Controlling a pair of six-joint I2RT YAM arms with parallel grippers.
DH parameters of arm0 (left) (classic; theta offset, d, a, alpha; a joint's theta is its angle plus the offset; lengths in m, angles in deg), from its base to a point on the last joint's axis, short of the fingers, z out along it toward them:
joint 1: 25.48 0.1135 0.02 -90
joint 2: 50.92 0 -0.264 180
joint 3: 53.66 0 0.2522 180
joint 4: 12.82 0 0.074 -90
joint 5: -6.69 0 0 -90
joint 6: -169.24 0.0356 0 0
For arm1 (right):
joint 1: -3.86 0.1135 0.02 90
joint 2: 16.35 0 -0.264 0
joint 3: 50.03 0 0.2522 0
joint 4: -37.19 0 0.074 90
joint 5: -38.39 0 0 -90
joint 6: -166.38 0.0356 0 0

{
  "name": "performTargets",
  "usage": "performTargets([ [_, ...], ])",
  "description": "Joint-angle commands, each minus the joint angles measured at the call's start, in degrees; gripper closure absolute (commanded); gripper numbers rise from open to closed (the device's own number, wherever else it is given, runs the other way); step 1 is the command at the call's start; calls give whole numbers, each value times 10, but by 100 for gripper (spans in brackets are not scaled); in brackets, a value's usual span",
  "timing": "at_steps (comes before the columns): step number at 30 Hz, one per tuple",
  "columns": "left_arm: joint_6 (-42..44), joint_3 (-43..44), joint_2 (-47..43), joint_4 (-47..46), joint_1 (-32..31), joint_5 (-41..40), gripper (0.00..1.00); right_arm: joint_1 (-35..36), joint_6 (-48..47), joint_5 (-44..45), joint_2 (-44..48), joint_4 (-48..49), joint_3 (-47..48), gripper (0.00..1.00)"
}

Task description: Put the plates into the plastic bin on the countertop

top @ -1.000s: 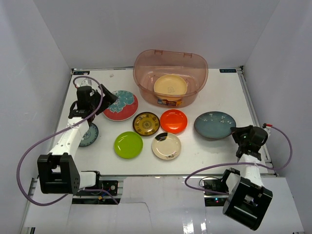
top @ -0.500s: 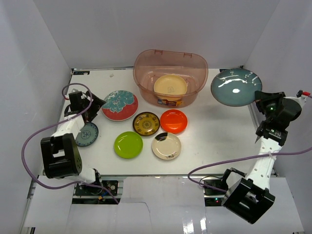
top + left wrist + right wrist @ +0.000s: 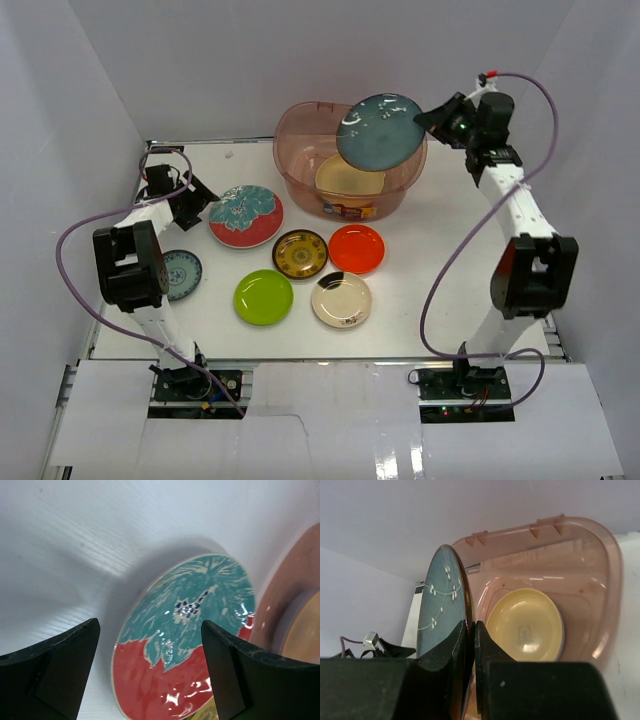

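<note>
Pinching the dark teal plate (image 3: 380, 130) by its rim only, the right gripper (image 3: 428, 117) holds it tilted over the plastic bin (image 3: 296, 135) at the far edge; a slip could crack the yellow plate (image 3: 352, 184) beneath. Meanwhile the left gripper (image 3: 197, 197) gapes, seemingly clear of the floral plate (image 3: 247, 215).

overhead wide, wrists close, plastic bin (image 3: 292, 150) shared

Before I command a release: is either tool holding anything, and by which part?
The right tool pinches the dark teal plate by its rim. The left tool is open, holding nothing.
</note>
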Motion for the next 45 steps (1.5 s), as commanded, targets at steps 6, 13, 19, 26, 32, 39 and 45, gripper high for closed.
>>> performTargets([
  [6,56,19,24,18,17,64,10,71,-75,3,-180,6,220,92],
  [13,79,-15,40,-34,18,127,15,90,-87,-12,-260,-12,257,92],
  [19,103,-45,26,-60,18,131,21,105,-102,27,-277,-14,235,81],
  [26,120,-57,45,-55,18,121,26,127,-170,92,-287,-80,263,7],
  [32,113,-63,59,-65,18,122,52,137,-230,143,-221,-73,223,10],
  [39,92,-73,35,-73,18,118,100,136,-216,105,-75,1,91,10],
  [45,27,-92,-49,-88,22,146,100,137,-165,39,98,87,-122,4],
])
